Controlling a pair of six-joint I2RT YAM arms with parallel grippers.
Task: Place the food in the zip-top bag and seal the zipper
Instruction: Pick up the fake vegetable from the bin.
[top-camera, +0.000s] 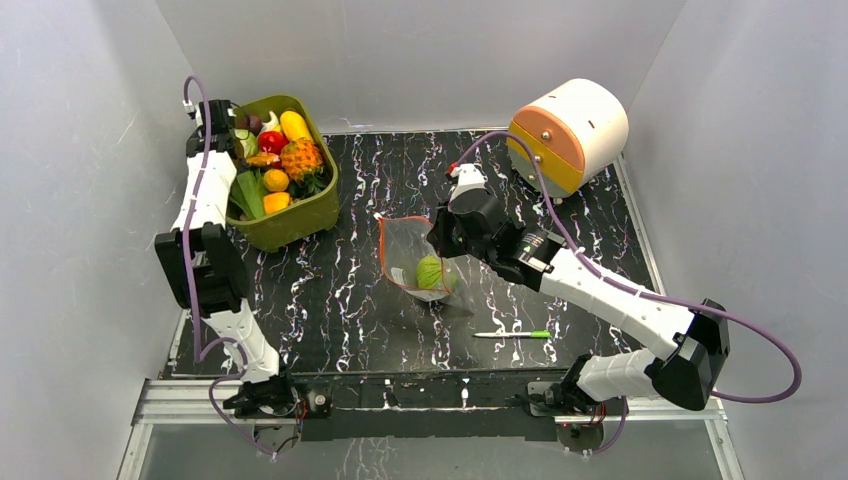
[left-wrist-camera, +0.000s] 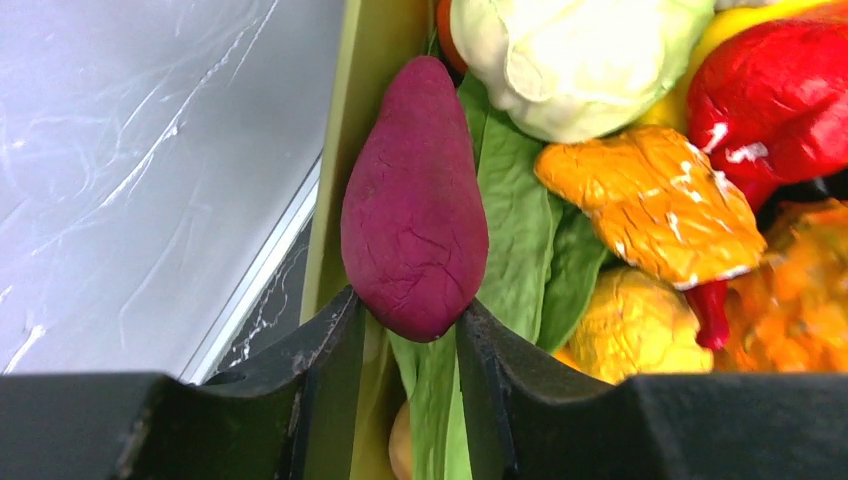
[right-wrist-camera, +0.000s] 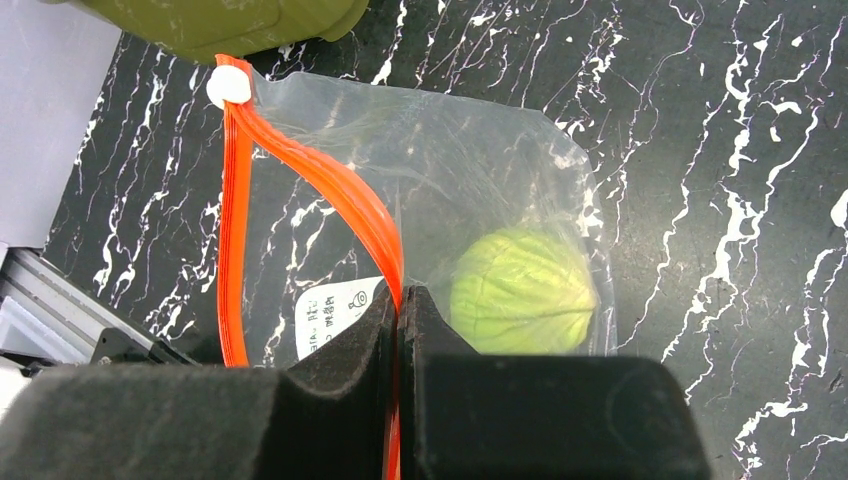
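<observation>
The clear zip-top bag (top-camera: 405, 245) lies mid-table with its mouth held open. A green cabbage (right-wrist-camera: 520, 295) is inside, next to the white label (right-wrist-camera: 330, 315). My right gripper (right-wrist-camera: 400, 300) is shut on the upper lip of the red-orange zipper (right-wrist-camera: 300, 170); it also shows in the top view (top-camera: 440, 238). The other food sits in the olive basket (top-camera: 300, 225). My left gripper (left-wrist-camera: 408, 320) is inside the basket (left-wrist-camera: 345, 150), its fingers pressed on both sides of the lower tip of a purple piece (left-wrist-camera: 412, 200). In the top view the left gripper (top-camera: 235, 125) is at the basket's far-left corner.
The basket also holds a pale cabbage (left-wrist-camera: 570, 60), a red piece (left-wrist-camera: 780, 100), orange and yellow pieces and a pineapple (top-camera: 300, 158). A green-and-white pen (top-camera: 512, 334) lies near the front. A round white-and-orange container (top-camera: 570, 130) stands at the back right.
</observation>
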